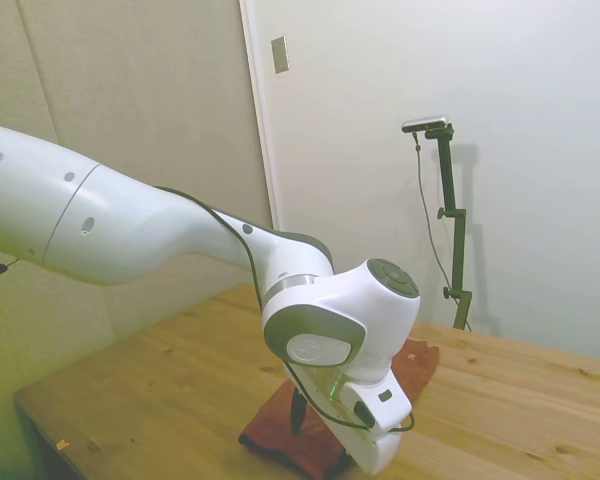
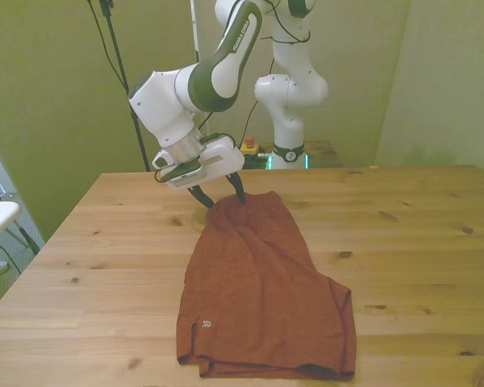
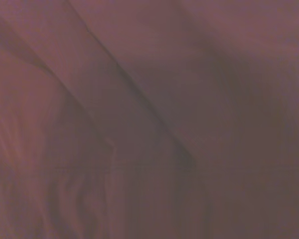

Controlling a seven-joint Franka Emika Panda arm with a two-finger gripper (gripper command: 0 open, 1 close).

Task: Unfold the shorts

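Gripper [image 2: 223, 196] with fingers spread apart at the far edge of the rust-red shorts [image 2: 262, 290], seemingly touching the cloth, shorts lying flat on wooden table [image 2: 419, 242], wrist view only blurred folds

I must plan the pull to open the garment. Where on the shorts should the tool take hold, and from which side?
Probably the shorts' far edge, at the corner on the front view's left, coming from above. The fabric lies flat on the table, and the tool is already open over that edge.

A wooden table [image 2: 419, 242] — knotty planks — and a pale wall plate [image 1: 280, 54] beside a white door frame [image 1: 257, 110].
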